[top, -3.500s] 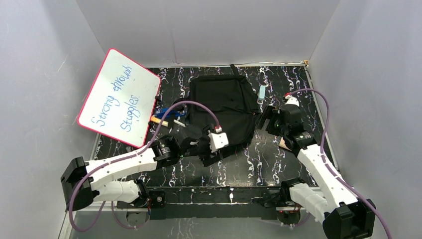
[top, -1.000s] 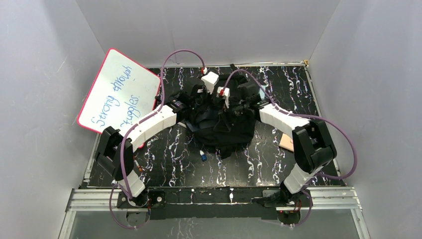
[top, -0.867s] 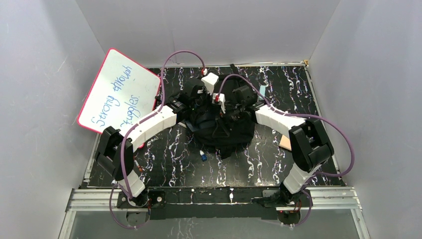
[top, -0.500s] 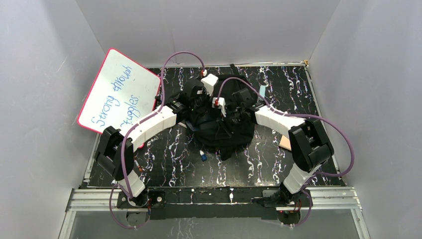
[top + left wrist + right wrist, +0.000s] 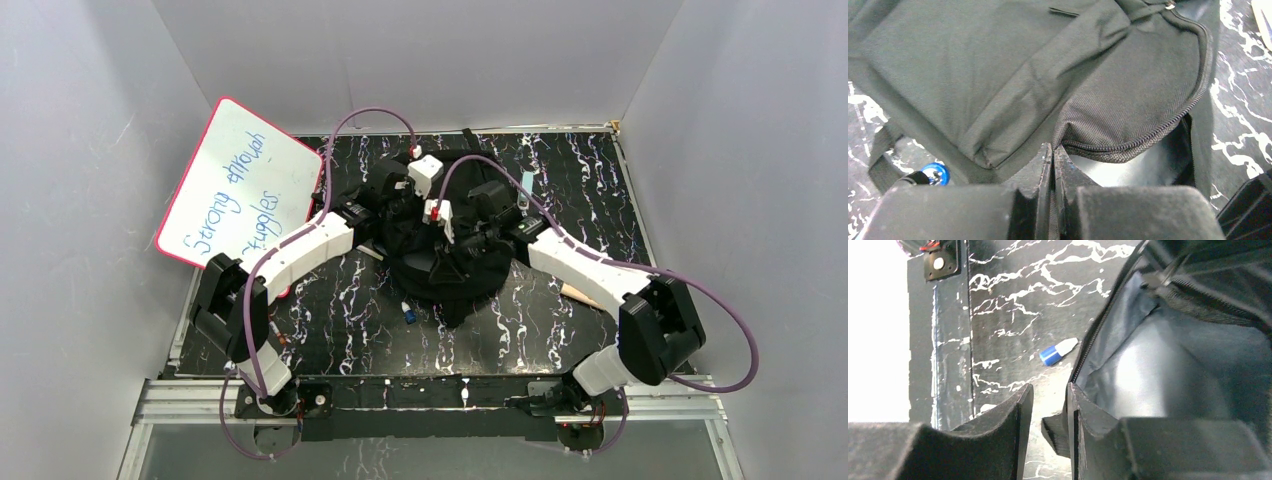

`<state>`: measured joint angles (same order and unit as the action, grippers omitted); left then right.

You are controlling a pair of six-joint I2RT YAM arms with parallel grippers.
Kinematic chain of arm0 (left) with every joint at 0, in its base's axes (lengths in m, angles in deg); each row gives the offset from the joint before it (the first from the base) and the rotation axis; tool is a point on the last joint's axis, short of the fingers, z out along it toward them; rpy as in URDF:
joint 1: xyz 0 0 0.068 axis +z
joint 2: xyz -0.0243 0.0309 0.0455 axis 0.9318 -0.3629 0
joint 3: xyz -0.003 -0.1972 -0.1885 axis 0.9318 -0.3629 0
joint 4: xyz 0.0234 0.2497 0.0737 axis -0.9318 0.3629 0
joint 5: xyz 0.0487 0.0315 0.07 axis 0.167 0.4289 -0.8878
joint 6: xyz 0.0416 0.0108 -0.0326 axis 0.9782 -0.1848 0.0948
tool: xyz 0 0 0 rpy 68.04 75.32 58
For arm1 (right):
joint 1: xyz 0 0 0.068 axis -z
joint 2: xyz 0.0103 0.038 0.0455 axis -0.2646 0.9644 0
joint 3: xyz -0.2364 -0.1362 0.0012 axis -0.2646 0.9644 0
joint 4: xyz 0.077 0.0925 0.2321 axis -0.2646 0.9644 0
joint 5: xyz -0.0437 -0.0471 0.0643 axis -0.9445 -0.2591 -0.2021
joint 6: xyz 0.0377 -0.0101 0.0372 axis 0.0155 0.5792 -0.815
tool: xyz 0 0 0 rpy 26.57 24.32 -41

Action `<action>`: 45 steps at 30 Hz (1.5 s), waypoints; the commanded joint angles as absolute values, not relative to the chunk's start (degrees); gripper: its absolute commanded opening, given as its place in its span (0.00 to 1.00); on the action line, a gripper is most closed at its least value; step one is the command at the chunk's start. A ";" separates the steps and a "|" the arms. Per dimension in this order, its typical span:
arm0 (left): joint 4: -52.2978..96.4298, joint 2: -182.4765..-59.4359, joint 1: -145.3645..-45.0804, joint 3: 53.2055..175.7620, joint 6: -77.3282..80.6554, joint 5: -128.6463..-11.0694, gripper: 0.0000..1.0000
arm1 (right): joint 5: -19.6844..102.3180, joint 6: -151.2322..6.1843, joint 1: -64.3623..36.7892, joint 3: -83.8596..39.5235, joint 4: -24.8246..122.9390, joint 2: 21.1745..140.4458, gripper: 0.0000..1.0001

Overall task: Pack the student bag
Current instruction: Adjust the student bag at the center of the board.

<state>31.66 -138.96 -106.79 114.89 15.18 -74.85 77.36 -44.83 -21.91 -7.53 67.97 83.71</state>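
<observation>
The student bag [image 5: 470, 275] is a black fabric backpack bunched up in the middle of the table, its zippered mouth held agape. My left gripper [image 5: 405, 215] hangs over the bag's left side. In the left wrist view that gripper [image 5: 1053, 147] is shut on the bag's [image 5: 973, 65] zipper edge, with pale grey lining showing beneath. My right gripper [image 5: 455, 245] sits at the mouth. In the right wrist view it [image 5: 1049, 387] is open by a narrow gap, one finger inside the bag [image 5: 1158, 370] against the zipper edge, and a black strap end lies between the fingers.
A pink-rimmed whiteboard [image 5: 240, 195] with writing leans at the left wall. A small blue-and-white item [image 5: 408, 312] lies on the marbled table just in front of the bag. A light blue item [image 5: 524, 182] lies to the right of the bag, and a tan piece [image 5: 580, 295] sits under the right arm.
My right gripper's jaws have narrowed at the bag's mouth and the right arm's elbow has swung out to the right. The left gripper stays shut on the bag's edge.
</observation>
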 commanded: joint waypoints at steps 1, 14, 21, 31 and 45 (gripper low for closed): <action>36.82 -138.71 -106.44 116.09 17.97 -64.84 0.00 | 76.87 -47.74 -23.73 -4.30 67.95 80.99 0.39; 45.16 -139.67 -109.17 114.66 21.68 -51.63 0.00 | 74.67 -53.66 -25.74 1.67 67.76 71.48 0.37; 50.20 -141.53 -113.74 115.29 23.79 -48.44 0.32 | 72.85 -58.19 -25.83 4.84 65.49 65.58 0.39; 46.80 -136.63 -114.06 118.16 19.17 -55.67 0.50 | 45.48 -72.46 -25.85 6.82 58.33 53.88 0.50; 33.37 -134.75 -113.02 116.01 9.63 -66.70 0.68 | 1.60 -100.88 -24.80 1.78 76.28 57.66 0.55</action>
